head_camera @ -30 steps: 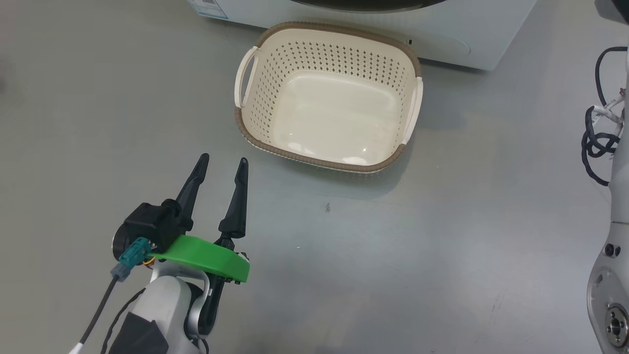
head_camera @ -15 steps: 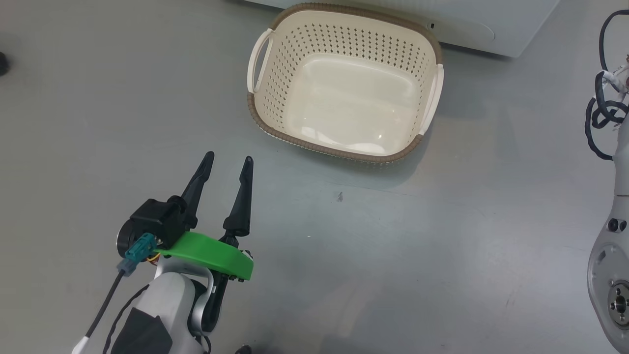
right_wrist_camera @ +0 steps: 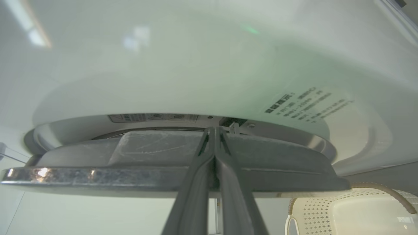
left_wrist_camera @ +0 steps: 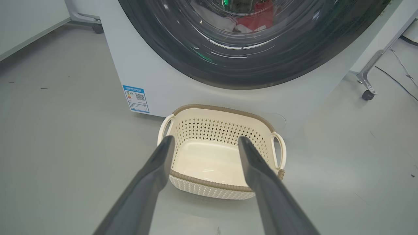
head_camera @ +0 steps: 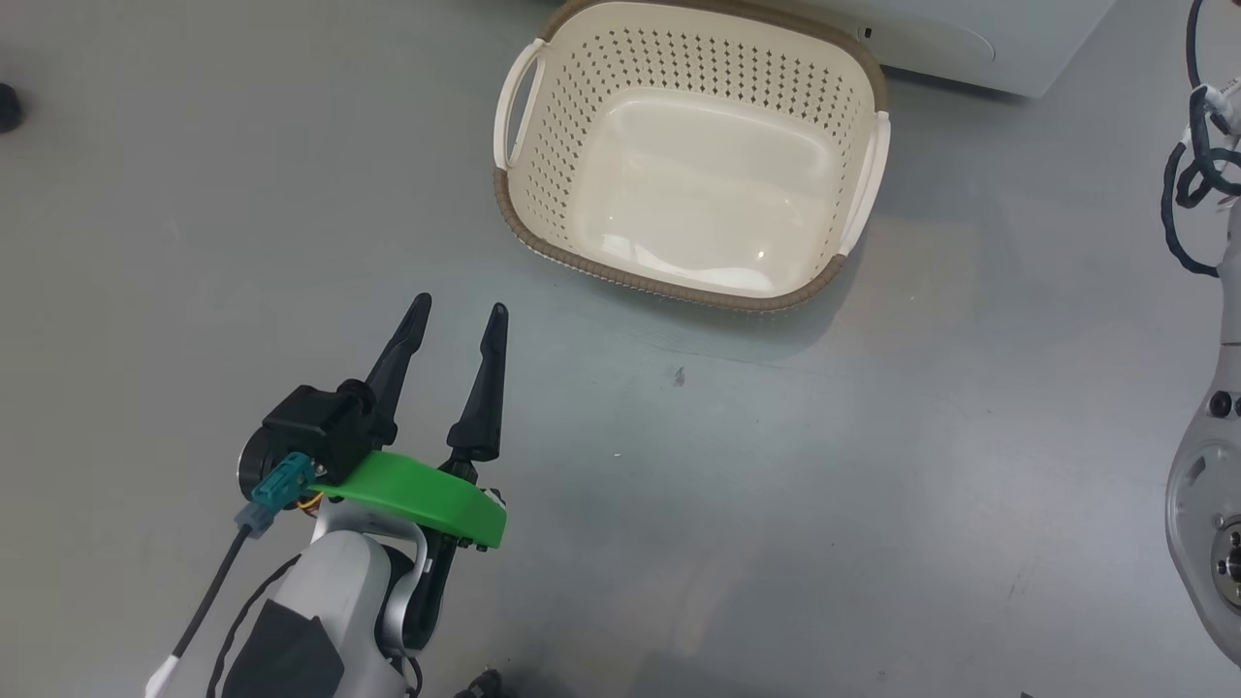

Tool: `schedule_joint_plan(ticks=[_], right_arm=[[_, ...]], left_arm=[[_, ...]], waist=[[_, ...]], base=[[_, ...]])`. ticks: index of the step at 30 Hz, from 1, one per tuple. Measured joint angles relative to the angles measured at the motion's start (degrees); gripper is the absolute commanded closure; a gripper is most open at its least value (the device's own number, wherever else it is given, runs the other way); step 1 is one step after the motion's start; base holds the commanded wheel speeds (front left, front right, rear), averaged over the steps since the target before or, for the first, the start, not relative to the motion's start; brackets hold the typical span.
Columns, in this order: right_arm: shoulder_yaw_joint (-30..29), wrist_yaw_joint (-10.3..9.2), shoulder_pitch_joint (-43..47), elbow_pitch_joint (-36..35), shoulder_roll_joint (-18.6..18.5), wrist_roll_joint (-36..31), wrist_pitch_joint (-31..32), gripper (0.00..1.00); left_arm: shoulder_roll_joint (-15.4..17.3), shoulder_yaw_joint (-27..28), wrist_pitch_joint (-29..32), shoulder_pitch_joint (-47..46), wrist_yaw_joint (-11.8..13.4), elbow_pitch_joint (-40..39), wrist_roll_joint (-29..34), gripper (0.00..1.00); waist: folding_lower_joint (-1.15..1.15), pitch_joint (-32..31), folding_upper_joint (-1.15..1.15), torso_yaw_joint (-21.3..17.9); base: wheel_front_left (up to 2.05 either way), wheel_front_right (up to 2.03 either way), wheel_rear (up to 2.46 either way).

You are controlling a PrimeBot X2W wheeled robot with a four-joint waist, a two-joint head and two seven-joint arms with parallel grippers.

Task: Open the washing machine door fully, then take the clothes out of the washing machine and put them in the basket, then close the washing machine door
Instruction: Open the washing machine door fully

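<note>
On the grey floor, the basket sits just before the washer; red clothes lie behind its door. The left gripper hovers spread near the basket; the right gripper, fingers together, is at the door's edge.

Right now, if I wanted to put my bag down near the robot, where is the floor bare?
A patch of floor is bare between the left gripper, the basket and the pale right arm. More bare floor lies left of the basket. It is crowded where the basket sits close to the washing machine, and by the cables at the right.
</note>
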Motion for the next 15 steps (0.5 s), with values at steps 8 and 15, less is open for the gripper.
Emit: schedule_joint_plan(ticks=[8,15], right_arm=[[-1.05,-0.52,-3.32,2.04,0.19,2.63,1.19,1.0],[-1.36,-1.09,-5.39,4.32,-0.55,3.81,3.75,1.0]], left_arm=[[0.0,-0.29,0.0,-0.01,0.0,0.04,-0.24,0.0],[0.0,-0.45,0.0,-0.07,0.0,0.04,-0.92,0.0]], waist=[[0.0,0.54,0.0,0.54],[0.0,1.07,0.0,1.07]], base=[[0.0,0.0,0.0],[0.0,0.0,0.0]])
